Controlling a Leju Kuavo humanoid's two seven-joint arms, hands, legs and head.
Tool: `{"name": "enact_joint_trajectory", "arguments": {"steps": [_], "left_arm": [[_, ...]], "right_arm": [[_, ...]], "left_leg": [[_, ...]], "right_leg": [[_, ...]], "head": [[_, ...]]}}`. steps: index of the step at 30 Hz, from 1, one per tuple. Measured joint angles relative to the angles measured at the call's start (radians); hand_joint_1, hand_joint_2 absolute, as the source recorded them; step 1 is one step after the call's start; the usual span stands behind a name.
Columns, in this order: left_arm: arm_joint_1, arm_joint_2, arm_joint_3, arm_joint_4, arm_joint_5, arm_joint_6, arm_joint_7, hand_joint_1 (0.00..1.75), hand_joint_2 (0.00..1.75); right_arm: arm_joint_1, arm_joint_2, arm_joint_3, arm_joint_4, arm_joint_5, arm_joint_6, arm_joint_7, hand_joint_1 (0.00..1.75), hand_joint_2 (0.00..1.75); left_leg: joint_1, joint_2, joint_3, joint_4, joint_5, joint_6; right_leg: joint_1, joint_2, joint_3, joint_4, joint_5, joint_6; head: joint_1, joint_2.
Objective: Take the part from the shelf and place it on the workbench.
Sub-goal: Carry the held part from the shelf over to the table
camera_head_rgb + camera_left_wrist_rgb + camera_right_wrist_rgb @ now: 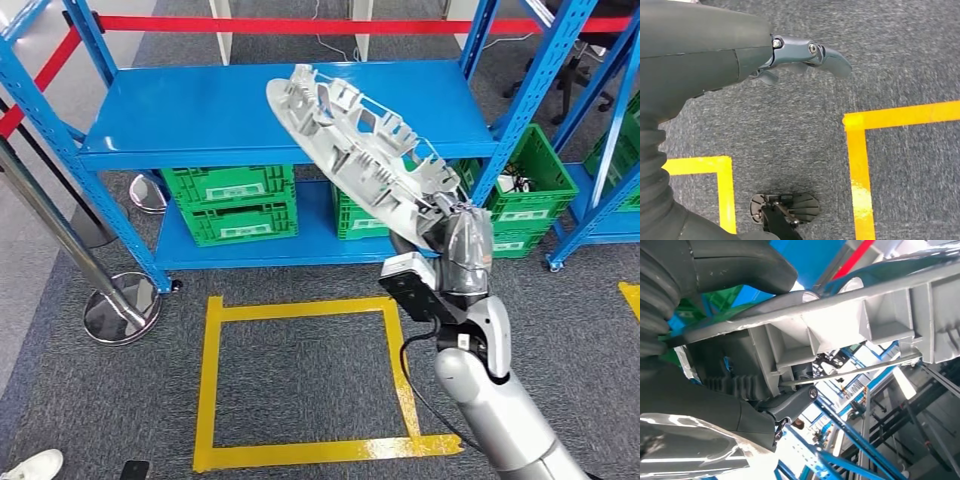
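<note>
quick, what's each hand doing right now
Left hand: holds nothing, fingers out over the carpet.
Right hand: grips the grey part, lifted off the shelf.

Right hand (462, 243) holding a long, pale grey ribbed plastic part (361, 143) in front of a blue metal shelf (204, 112).
The part is tilting, its far end lying over the shelf's upper board and its near end sitting in the hand. Green plastic crates (230, 203) are resting on the lower board; a yellow tape rectangle (302, 380) is marking the grey carpet.
</note>
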Motion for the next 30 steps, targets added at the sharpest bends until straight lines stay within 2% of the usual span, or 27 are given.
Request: {"name": "enact_joint_trajectory", "arguments": {"steps": [1, 2, 4, 6, 8, 9, 10, 11, 13, 15, 17, 19, 20, 21, 23, 24, 25, 26, 27, 29, 30], "left_arm": [[0.002, 0.001, 0.0, 0.0, 0.001, 0.0, -0.001, 0.0, 1.75], [0.004, 0.002, 0.0, 0.0, 0.001, 0.0, -0.002, 0.0, 1.75], [0.006, 0.005, 0.001, 0.0, 0.001, 0.0, -0.002, 0.0, 1.75], [0.006, 0.007, 0.001, 0.0, 0.0, 0.0, -0.002, 0.0, 1.75], [0.007, 0.007, 0.001, 0.0, 0.0, 0.0, -0.003, 0.0, 1.75], [0.007, 0.007, 0.001, 0.0, 0.0, 0.0, -0.003, 0.0, 1.75], [0.008, 0.007, 0.001, 0.0, 0.0, 0.0, -0.003, 0.0, 1.75], [0.008, 0.007, 0.001, 0.0, 0.0, 0.001, -0.003, 0.0, 1.75], [0.007, 0.009, 0.001, 0.0, 0.001, 0.001, -0.002, 0.0, 1.75], [0.007, 0.012, 0.001, 0.0, 0.001, 0.002, -0.002, 0.0, 1.75], [0.008, 0.013, 0.001, 0.0, 0.001, 0.003, -0.001, 0.0, 1.75], [0.008, 0.013, 0.001, 0.0, 0.002, 0.004, 0.0, 0.0, 1.75], [0.006, 0.013, 0.001, 0.0, 0.002, 0.004, 0.0, 0.0, 1.75], [0.005, 0.012, 0.001, 0.0, 0.003, 0.005, 0.001, 0.0, 1.75], [0.004, 0.012, 0.001, 0.0, 0.005, 0.007, 0.001, 0.0, 1.75], [0.005, 0.012, 0.001, 0.0, 0.006, 0.008, 0.001, 0.0, 1.75], [0.005, 0.011, 0.001, 0.0, 0.008, 0.008, 0.001, 0.0, 1.75], [0.005, 0.011, 0.001, 0.0, 0.01, 0.008, 0.002, 0.0, 1.75], [0.005, 0.01, 0.001, 0.0, 0.013, 0.008, 0.002, 0.0, 1.75], [0.005, 0.01, 0.003, 0.0, 0.017, 0.009, 0.002, 0.0, 1.75], [0.006, 0.011, 0.004, 0.0, 0.018, 0.01, 0.002, 0.0, 1.75]], "right_arm": [[0.002, -0.008, -0.009, -0.004, -0.008, 0.004, -0.005, 1.75, 1.75], [0.004, -0.014, -0.016, -0.008, -0.012, 0.006, -0.008, 1.75, 1.75], [0.005, -0.021, -0.025, -0.014, -0.015, 0.008, -0.011, 1.75, 1.75], [0.008, -0.023, -0.03, -0.017, -0.015, 0.009, -0.012, 1.75, 1.75], [0.01, -0.025, -0.031, -0.018, -0.015, 0.01, -0.013, 1.75, 1.75], [0.012, -0.026, -0.031, -0.018, -0.015, 0.01, -0.014, 1.75, 1.75], [0.013, -0.026, -0.031, -0.018, -0.015, 0.01, -0.016, 1.75, 1.75], [0.014, -0.026, -0.032, -0.018, -0.016, 0.01, -0.018, 1.75, 1.75], [0.014, -0.027, -0.035, -0.02, -0.022, 0.013, -0.021, 1.75, 1.75], [0.011, -0.028, -0.038, -0.023, -0.036, 0.018, -0.024, 1.75, 1.75], [0.008, -0.028, -0.041, -0.025, -0.052, 0.024, -0.028, 1.75, 1.75], [0.009, -0.031, -0.048, -0.027, -0.065, 0.026, -0.033, 1.75, 1.75], [0.01, -0.032, -0.053, -0.028, -0.071, 0.026, -0.035, 1.75, 1.75], [0.01, -0.034, -0.058, -0.029, -0.076, 0.025, -0.038, 1.75, 1.75], [0.013, -0.036, -0.065, -0.031, -0.084, 0.024, -0.044, 1.75, 1.75], [0.016, -0.037, -0.069, -0.033, -0.086, 0.023, -0.046, 1.75, 1.75], [0.021, -0.038, -0.073, -0.035, -0.088, 0.023, -0.047, 1.75, 1.75], [0.025, -0.04, -0.078, -0.038, -0.09, 0.022, -0.047, 1.75, 1.75], [0.029, -0.042, -0.083, -0.042, -0.091, 0.022, -0.047, 1.75, 1.75], [0.036, -0.046, -0.094, -0.05, -0.091, 0.02, -0.047, 1.75, 1.75], [0.039, -0.047, -0.099, -0.055, -0.091, 0.019, -0.047, 1.75, 1.75]], "left_leg": [[-0.001, 0.0, -0.006, 0.002, 0.005, -0.006], [-0.001, 0.0, -0.011, 0.005, 0.01, -0.011], [-0.001, 0.0, -0.024, 0.02, -0.001, -0.023], [0.002, -0.001, -0.056, 0.099, -0.057, -0.036], [0.005, -0.001, -0.103, 0.235, -0.125, -0.044], [0.006, -0.001, -0.116, 0.283, -0.141, -0.045], [0.006, -0.001, -0.115, 0.298, -0.137, -0.044], [0.005, -0.001, -0.096, 0.272, -0.114, -0.04], [0.003, -0.005, -0.024, 0.145, -0.055, -0.023], [-0.001, -0.014, 0.027, 0.044, -0.031, -0.008], [-0.005, -0.015, 0.035, 0.017, -0.032, -0.003], [-0.002, -0.007, 0.036, -0.001, -0.026, 0.004], [0.002, -0.002, 0.037, -0.01, -0.022, 0.008], [0.005, 0.003, 0.036, -0.016, -0.018, 0.012], [0.005, 0.013, 0.032, -0.015, -0.016, 0.014], [0.005, 0.018, 0.031, -0.013, -0.016, 0.014], [0.005, 0.024, 0.03, -0.012, -0.016, 0.014], [0.006, 0.029, 0.03, -0.009, -0.016, 0.014], [0.008, 0.034, 0.03, -0.006, -0.018, 0.012], [0.005, 0.043, 0.027, 0.005, -0.023, 0.004], [0.002, 0.047, 0.024, 0.01, -0.024, -0.001]], "right_leg": [[0.002, 0.001, 0.012, -0.022, -0.01, -0.003], [0.002, 0.001, 0.01, -0.032, -0.012, -0.006], [-0.002, 0.001, 0.003, -0.038, -0.009, -0.017], [-0.006, 0.0, -0.002, -0.042, -0.004, -0.033], [-0.004, -0.001, -0.009, -0.04, 0.0, -0.042], [-0.002, -0.001, -0.012, -0.038, 0.001, -0.044], [0.0, -0.001, -0.014, -0.036, 0.002, -0.045], [0.002, -0.001, -0.016, -0.033, 0.003, -0.045], [0.006, 0.001, -0.019, -0.029, 0.003, -0.045], [0.006, 0.004, -0.026, -0.028, 0.006, -0.04], [0.003, 0.008, -0.034, -0.028, 0.013, -0.029], [0.003, 0.011, -0.044, -0.023, 0.008, -0.019], [0.003, 0.011, -0.057, -0.003, -0.009, -0.014], [0.003, 0.01, -0.079, 0.041, -0.036, -0.01], [0.0, 0.009, -0.14, 0.175, -0.098, 0.0], [-0.002, 0.009, -0.166, 0.232, -0.114, 0.004], [-0.004, 0.008, -0.177, 0.258, -0.113, 0.008], [-0.005, 0.005, -0.167, 0.241, -0.091, 0.011], [-0.007, -0.002, -0.139, 0.185, -0.056, 0.013], [-0.007, -0.04, -0.07, 0.047, -0.002, 0.016], [-0.006, -0.055, -0.049, 0.004, 0.008, 0.01]], "head": [[0.0, 0.0], [0.0, 0.0], [-0.001, 0.0], [-0.004, 0.0], [-0.005, 0.0], [-0.005, 0.0], [-0.005, 0.0], [-0.005, 0.0], [-0.005, 0.0], [-0.004, 0.0], [-0.005, 0.0], [-0.006, 0.0], [-0.004, 0.0], [-0.002, 0.0], [0.0, 0.0], [0.001, 0.0], [0.001, 0.0], [0.001, 0.0], [0.001, 0.0], [0.002, 0.0], [0.002, 0.0]]}}
